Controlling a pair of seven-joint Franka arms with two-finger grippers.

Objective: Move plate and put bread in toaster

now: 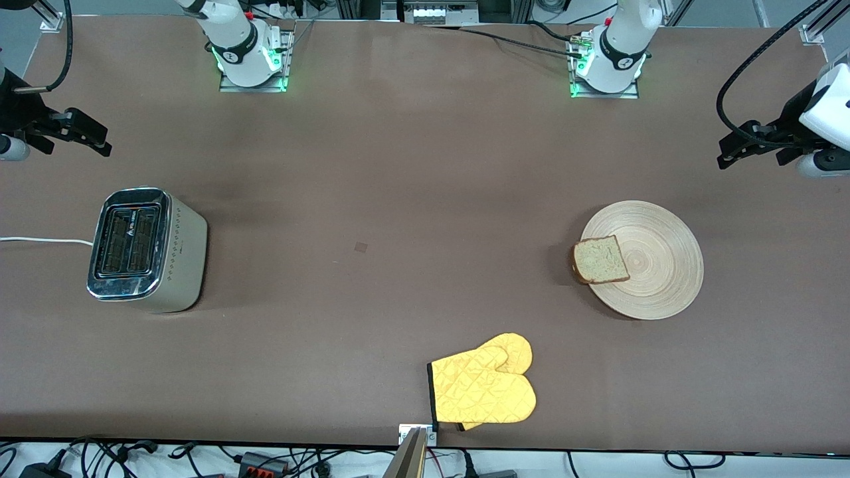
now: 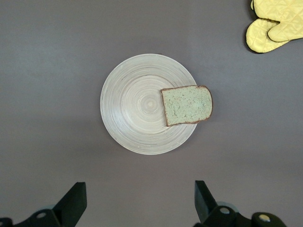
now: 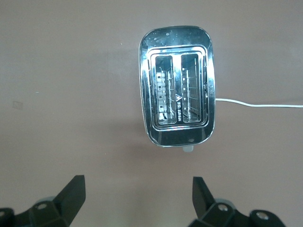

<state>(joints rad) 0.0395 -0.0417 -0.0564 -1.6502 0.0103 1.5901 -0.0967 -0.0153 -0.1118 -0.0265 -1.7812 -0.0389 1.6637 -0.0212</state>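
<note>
The round wooden plate (image 1: pixel 664 265) lies toward the left arm's end of the table. The bread (image 1: pixel 601 260) lies flat on it and overhangs the rim on the side toward the right arm's end. The toaster (image 1: pixel 147 249) stands toward the right arm's end, its two slots empty. My left gripper (image 1: pixel 730 156) hangs open and empty, high over bare table beside the plate. Its wrist view shows the plate (image 2: pixel 132 104), the bread (image 2: pixel 187 105) and the gripper (image 2: pixel 139 203). My right gripper (image 1: pixel 93 141) hangs open and empty beside the toaster (image 3: pixel 176 85), and shows in its wrist view (image 3: pixel 138 198).
A yellow oven mitt (image 1: pixel 485 388) lies near the table's edge closest to the front camera, between plate and toaster; it also shows in the left wrist view (image 2: pixel 272 26). The toaster's white cord (image 1: pixel 40 240) runs off the right arm's end of the table.
</note>
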